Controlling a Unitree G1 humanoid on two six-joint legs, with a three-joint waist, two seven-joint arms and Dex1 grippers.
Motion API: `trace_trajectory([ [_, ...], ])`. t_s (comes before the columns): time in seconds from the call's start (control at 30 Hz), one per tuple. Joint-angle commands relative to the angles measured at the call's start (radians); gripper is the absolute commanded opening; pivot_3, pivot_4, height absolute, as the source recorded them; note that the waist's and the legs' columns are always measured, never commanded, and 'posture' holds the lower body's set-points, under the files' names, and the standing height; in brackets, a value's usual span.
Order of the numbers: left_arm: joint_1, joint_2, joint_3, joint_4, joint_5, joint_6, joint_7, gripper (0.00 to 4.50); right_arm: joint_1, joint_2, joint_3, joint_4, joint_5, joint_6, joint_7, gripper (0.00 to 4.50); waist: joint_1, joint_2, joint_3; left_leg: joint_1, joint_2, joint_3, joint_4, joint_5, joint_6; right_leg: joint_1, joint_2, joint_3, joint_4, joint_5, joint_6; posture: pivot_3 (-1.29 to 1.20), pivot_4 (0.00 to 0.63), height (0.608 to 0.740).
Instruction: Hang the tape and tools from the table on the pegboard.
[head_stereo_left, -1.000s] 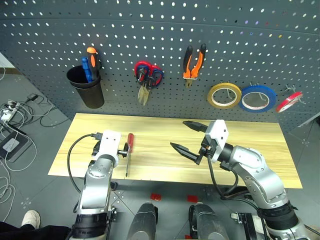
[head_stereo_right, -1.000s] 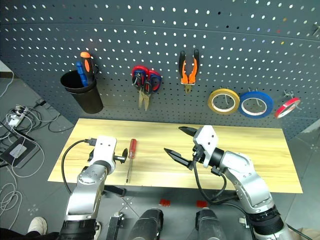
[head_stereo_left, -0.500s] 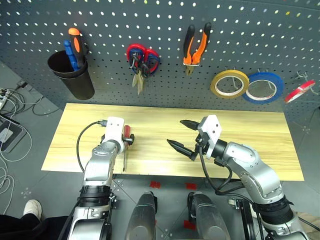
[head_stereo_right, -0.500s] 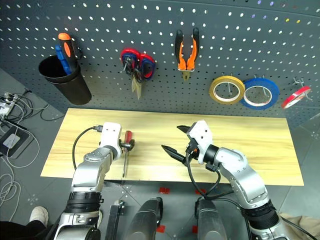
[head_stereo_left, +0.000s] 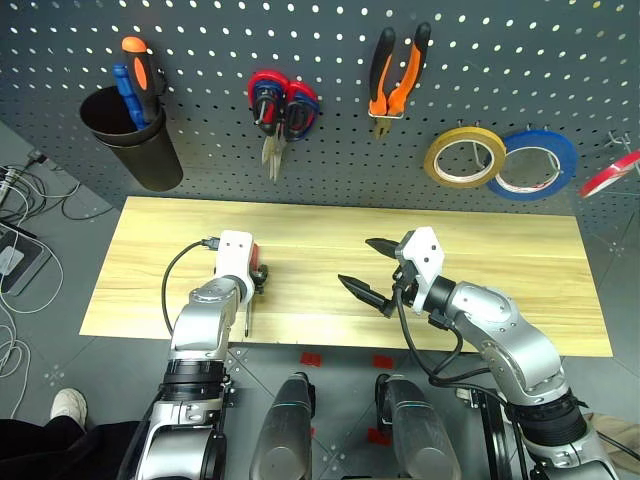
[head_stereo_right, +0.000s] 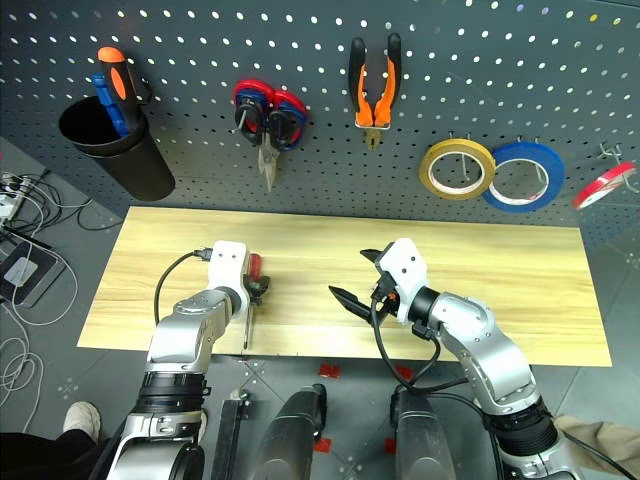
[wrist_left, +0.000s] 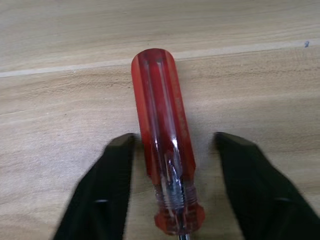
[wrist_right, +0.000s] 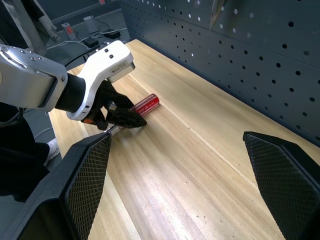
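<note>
Red-handled slim screwdriver is lying on the pale-yellow plank counter, toward its 9 o'clock end. The left gripper is straddling its handle, jaws part-open, not gripping. The right gripper is hovering mid-counter, jaws spread wide, empty.

From the head cameras I lose most of the red-handled screwdriver handle behind the left gripper; in the left wrist view the shaft is cut off at the frame edge, and I can't tell whether the fingers touch the handle; the red roll runs off the picture's edge.
</note>
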Motion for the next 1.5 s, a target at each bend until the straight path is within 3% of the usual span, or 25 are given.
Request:
trace_trajectory([
  [0.03, 0.011, 0.014, 0.002, 0.003, -0.005, 0.012, 0.008, 1.14, -0.008, 0.01, -0.012, -0.014, 0.012, -0.018, 0.009, 4.5, 0.0, 0.0, 0.0, 0.0, 0.0, 0.0, 0.0, 0.0, 0.0, 0.0, 0.0, 0.0, 0.0, 0.0, 0.0, 0.1, 0.463, 0.74],
  [0.07, 0.011, 0.016, 0.003, 0.0, -0.007, 0.013, 0.009, 0.95, -0.011, 0.011, -0.014, -0.011, 0.013, -0.022, 0.012, 4.5, 0.0, 0.0, 0.0, 0.0, 0.0, 0.0, 0.0, 0.0, 0.0, 0.0, 0.0, 0.0, 0.0, 0.0, 0.0, 0.1, 0.461, 0.74],
  [0.4, 0.006, 0.049, -0.031, -0.039, 0.016, -0.03, 0.029, 0.95, 0.001, 0.019, -0.047, -0.018, 0.066, -0.047, 0.058, 4.5, 0.003, 0.0, 0.0, 0.0, 0.0, 0.0, -0.004, 0.002, -0.004, -0.001, 0.0, 0.0, -0.004, 0.0, 0.0, 0.12, 0.401, 0.74],
  [0.77, 0.139, 0.161, -0.162, -0.416, 0.128, -0.196, 0.01, 0.95, 0.034, 0.022, -0.147, -0.095, 0.205, -0.054, 0.098, 4.5, 0.005, -0.005, -0.013, -0.013, 0.001, -0.001, -0.009, 0.007, -0.013, -0.015, -0.003, -0.003, -0.005, 0.001, -0.001, 0.14, 0.282, 0.74],
  [1.03, 0.166, 0.151, -0.153, -0.686, 0.237, -0.252, 0.081, 0.95, -0.017, 0.073, -0.204, -0.134, 0.249, -0.078, 0.03, 4.5, 0.012, -0.007, -0.073, -0.016, -0.001, -0.001, -0.01, 0.009, -0.015, -0.016, -0.003, -0.007, -0.006, 0.001, -0.001, 0.17, 0.206, 0.74],
  [1.23, 0.027, 0.171, -0.092, -0.702, 0.288, -0.294, 0.119, 0.95, -0.079, 0.117, -0.22, -0.118, 0.248, -0.096, -0.026, 4.5, 0.021, -0.008, -0.115, -0.015, -0.001, 0.0, -0.01, 0.009, -0.015, -0.015, -0.002, -0.007, -0.006, 0.001, -0.001, 0.2, 0.176, 0.74],
  [1.5, -0.283, 0.213, 0.017, -0.466, 0.254, -0.396, 0.146, 0.95, -0.207, 0.164, -0.225, -0.072, 0.241, -0.104, -0.079, 4.5, 0.038, -0.011, -0.142, -0.015, -0.001, 0.0, -0.01, 0.009, -0.016, -0.015, 0.0, -0.007, -0.006, 0.001, -0.001, 0.2, 0.16, 0.74],
])
